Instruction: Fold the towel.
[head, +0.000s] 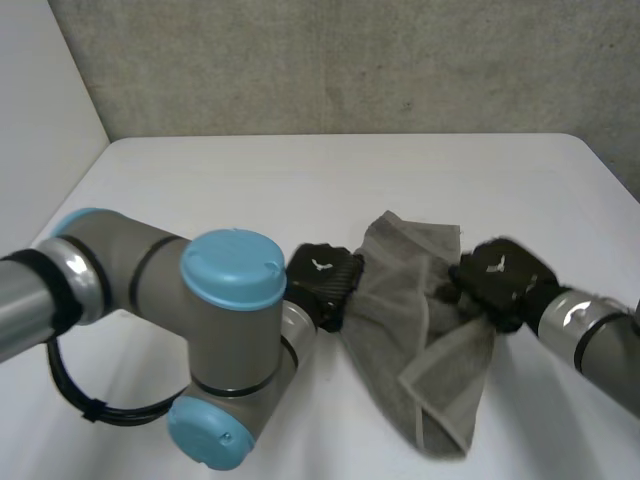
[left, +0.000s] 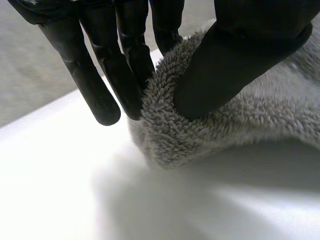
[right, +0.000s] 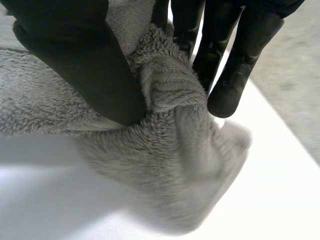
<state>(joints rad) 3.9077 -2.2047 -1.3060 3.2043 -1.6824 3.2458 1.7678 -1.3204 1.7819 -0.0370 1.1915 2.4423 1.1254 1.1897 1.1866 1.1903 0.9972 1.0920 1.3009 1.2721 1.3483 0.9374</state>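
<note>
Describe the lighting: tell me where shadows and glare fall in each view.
Head view: soft, even light on the table, no harsh glare; the towel hangs pinched between the left hand and right hand. Left wrist view: the towel throws a broad grey shadow on the table under it, bright white beside it. Right wrist view: grey shadow under the towel, bright table around.
</note>
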